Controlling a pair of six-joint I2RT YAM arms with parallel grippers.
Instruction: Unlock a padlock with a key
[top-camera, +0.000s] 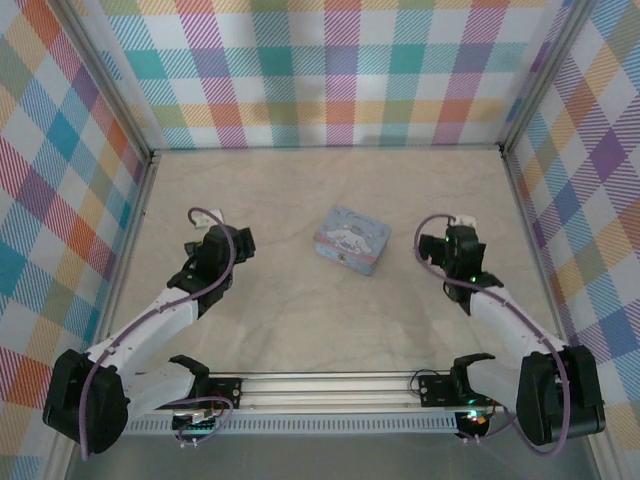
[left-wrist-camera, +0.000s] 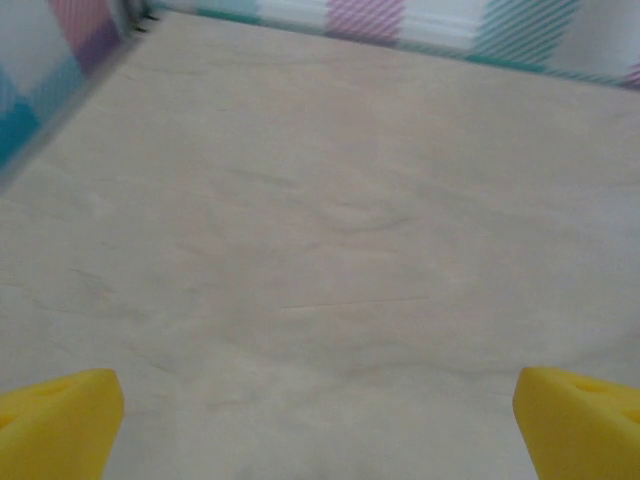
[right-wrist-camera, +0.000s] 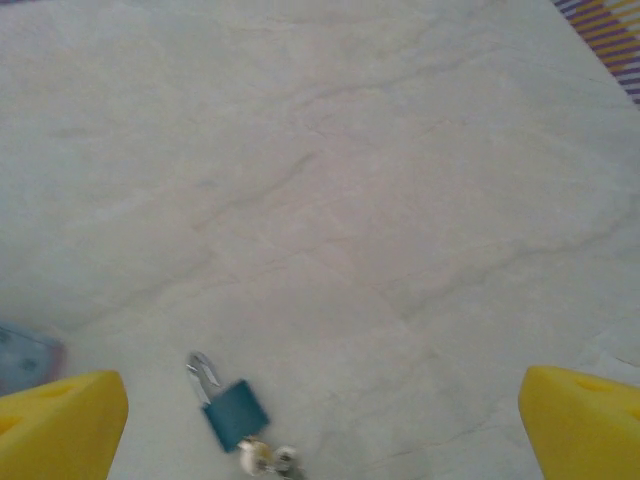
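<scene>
Left gripper (left-wrist-camera: 320, 432): yellow fingers (left-wrist-camera: 60, 425) spread wide over the bare table (left-wrist-camera: 320, 200), nothing between them. Pale blue tin (top-camera: 352, 240) sits mid-table between the arms. Right gripper (right-wrist-camera: 320, 425): fingers spread and empty. The padlock (right-wrist-camera: 235, 413) lies flat between them, untouched, nearer the tin-side finger (blurred silvery key (right-wrist-camera: 268, 459) at its base).

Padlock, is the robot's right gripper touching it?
Apart. The right wrist view shows table between the padlock and both yellow fingers of the right gripper.

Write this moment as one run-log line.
left gripper: open, empty | right gripper: open, empty | padlock: on table, key at base
</scene>
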